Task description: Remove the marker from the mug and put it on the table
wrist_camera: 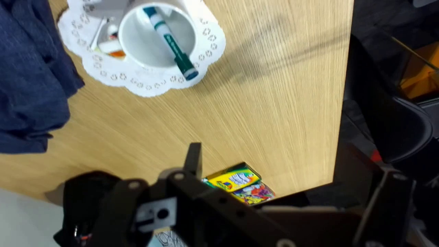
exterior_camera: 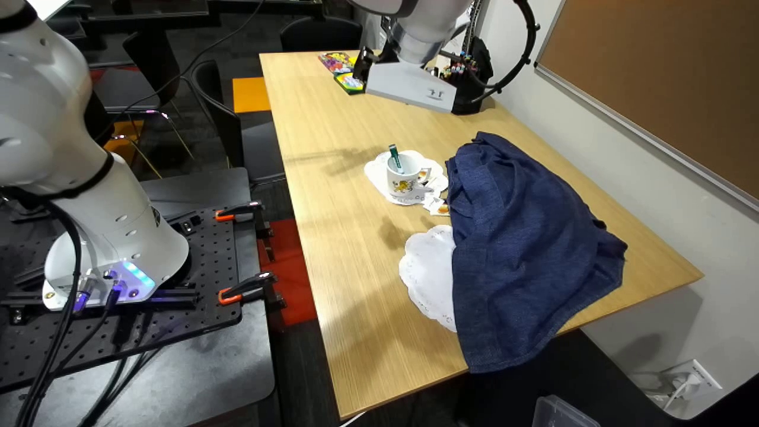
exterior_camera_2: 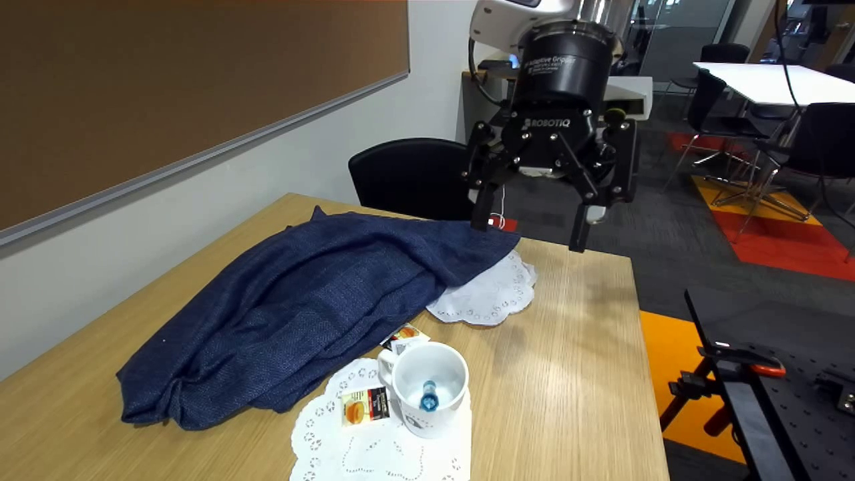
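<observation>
While my tool (exterior_camera_2: 530, 234), marked ROBOTIQ, hangs spread wide, the marker (wrist_camera: 170, 43), lettering blurred, leans in the mug (exterior_camera: 403, 185), lower and well apart.

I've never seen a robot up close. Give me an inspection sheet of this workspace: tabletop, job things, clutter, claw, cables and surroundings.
Surface: light tan wooden table, smooth-looking, with soft shadows on it.
Job's things: teal-green and white marker leans inside the white, handled, yellow-patterned mug, one end above the rim; not yet removed.
Clutter: crumpled navy-blue cloth; white lacy paper doilies; small printed packets near the mug; colourful flat boxes.
Grasping part: black two-fingered claw, open, raised above the table, holding nothing.
Cables: black cords at the white robot arm base.
Surroundings: brown, grey-framed board; black chairs.
</observation>
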